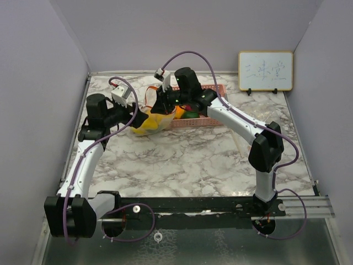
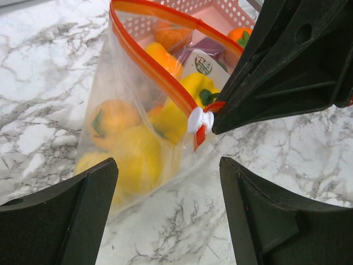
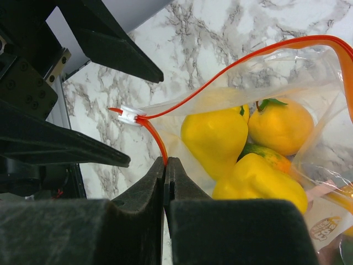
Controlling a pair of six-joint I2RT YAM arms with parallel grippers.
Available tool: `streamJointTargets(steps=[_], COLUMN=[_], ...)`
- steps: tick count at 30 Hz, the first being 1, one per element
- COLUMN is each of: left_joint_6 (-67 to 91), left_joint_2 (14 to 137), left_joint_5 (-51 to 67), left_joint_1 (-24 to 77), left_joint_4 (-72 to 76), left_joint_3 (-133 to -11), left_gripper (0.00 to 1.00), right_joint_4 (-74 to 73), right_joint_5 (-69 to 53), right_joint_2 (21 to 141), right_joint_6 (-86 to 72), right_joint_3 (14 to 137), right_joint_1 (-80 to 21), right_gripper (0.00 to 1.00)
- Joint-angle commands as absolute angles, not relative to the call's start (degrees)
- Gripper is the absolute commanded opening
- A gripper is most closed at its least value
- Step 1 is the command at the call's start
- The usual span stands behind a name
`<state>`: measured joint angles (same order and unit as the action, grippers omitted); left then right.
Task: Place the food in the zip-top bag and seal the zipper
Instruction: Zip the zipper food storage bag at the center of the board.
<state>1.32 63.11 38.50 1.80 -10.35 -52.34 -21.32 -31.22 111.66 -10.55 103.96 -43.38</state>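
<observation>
The zip-top bag [image 1: 150,122] lies on the marble table with its mouth open and several pieces of food inside: yellow peppers [image 3: 215,135] and an orange fruit [image 3: 281,124]. My right gripper [image 3: 166,161] is shut on the orange-red zipper [image 3: 154,135], just below the white slider [image 3: 131,115] at the strip's end. In the left wrist view the slider [image 2: 199,120] sits at the tip of the right gripper's black fingers [image 2: 287,72]. My left gripper [image 2: 168,193] is open and empty, at the left side of the bag [image 2: 132,138], with bare marble between its fingers.
A pink perforated basket [image 1: 204,122] stands to the right of the bag, holding a green piece [image 1: 191,115] and other food. A small whiteboard [image 1: 265,70] stands at the back right. Grey walls close in the table on three sides.
</observation>
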Motion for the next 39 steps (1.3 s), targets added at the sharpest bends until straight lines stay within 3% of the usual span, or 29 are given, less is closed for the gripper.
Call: streamJointTargets(steps=[1, 8, 10, 11, 20, 23, 26, 27, 31, 36, 39], left_joint_6=[2.04, 2.19, 1.66, 0.93, -1.50, -4.13, -6.37, -6.60, -6.04, -6.51, -6.72], left_joint_2=[61.32, 61.87, 61.84, 61.75, 63.69, 63.64, 63.56, 63.54, 63.55, 63.07, 62.77], left_joint_5=[32.18, 32.59, 32.71, 32.60, 39.18, 40.08, 40.33, 40.41, 41.57, 41.84, 42.00], left_joint_1=[3.52, 3.78, 3.78, 3.78, 3.78, 3.78, 3.78, 3.78, 3.78, 3.78, 3.78], left_joint_4=[0.48, 3.48, 2.97, 2.37, 1.03, -2.60, -5.13, -5.33, -4.47, -6.28, -7.43], left_joint_3=[-49.78, -49.08, -49.32, -49.64, -51.44, -51.64, -50.99, -50.84, -51.08, -53.20, -54.51], left_gripper=[0.73, 0.39, 0.10, 0.00, 0.00, 0.00, 0.00, 0.00, 0.00, 0.00, 0.00], right_joint_4=[-21.06, -20.94, -21.18, -21.30, -22.93, -23.44, -18.50, -16.41, -9.53, -8.13, -5.61], right_joint_5=[-34.36, -35.17, -34.91, -34.78, -32.32, -27.41, -28.67, -30.25, -40.94, -51.70, -54.82], right_joint_2=[110.76, 109.73, 109.57, 109.44, 108.34, 107.47, 105.74, 105.32, 104.88, 106.50, 107.55], right_joint_6=[-11.36, -11.35, -10.98, -10.84, -5.78, 1.06, 7.13, 8.59, 15.01, 19.24, 18.75], right_joint_3=[104.70, 104.23, 104.55, 104.69, 107.52, 108.77, 107.23, 106.32, 103.13, 101.90, 100.82], right_joint_1=[-43.07, -43.07, -43.07, -43.07, -42.27, -42.06, -41.50, -41.34, -41.31, -41.31, -41.31], right_gripper=[0.02, 0.02, 0.02, 0.02, 0.04, 0.31, 0.78, 0.84, 0.84, 0.67, 0.63])
